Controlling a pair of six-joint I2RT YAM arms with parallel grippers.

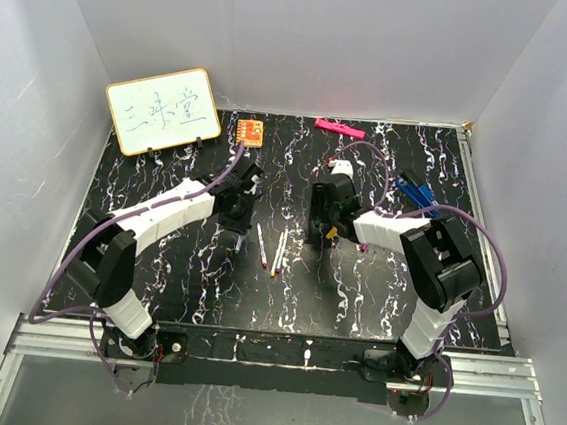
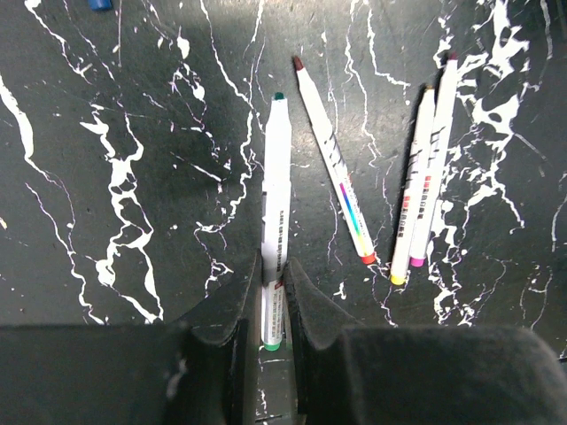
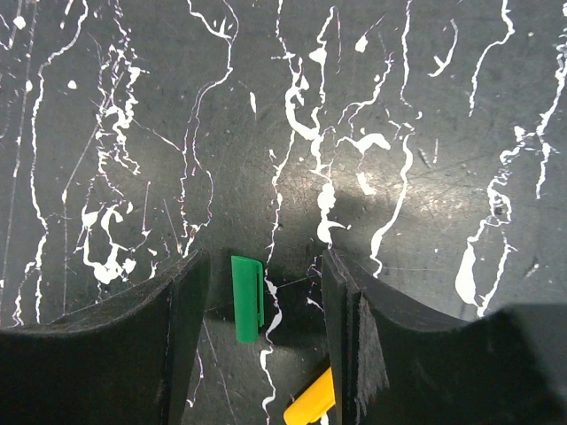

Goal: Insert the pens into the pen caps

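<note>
In the left wrist view my left gripper [image 2: 275, 266] is shut on the lower barrel of a white pen with green ends [image 2: 275, 177], which points away from the wrist. Three more white pens lie to its right: one with a red end [image 2: 335, 173], one with a yellow end [image 2: 412, 212] and one with a pink end [image 2: 437, 168]. In the right wrist view my right gripper [image 3: 266, 266] is open and low over the table, with a green cap [image 3: 247, 297] lying between its fingers, nearer the left one. A yellow cap [image 3: 310, 405] lies by the right finger.
In the top view the left gripper [image 1: 233, 211] and right gripper [image 1: 328, 222] flank the loose pens [image 1: 278, 253]. A whiteboard [image 1: 163, 111], an orange item [image 1: 250, 131] and a pink bar [image 1: 339, 127] sit at the back. A blue clip-like object [image 1: 413, 192] lies at the right.
</note>
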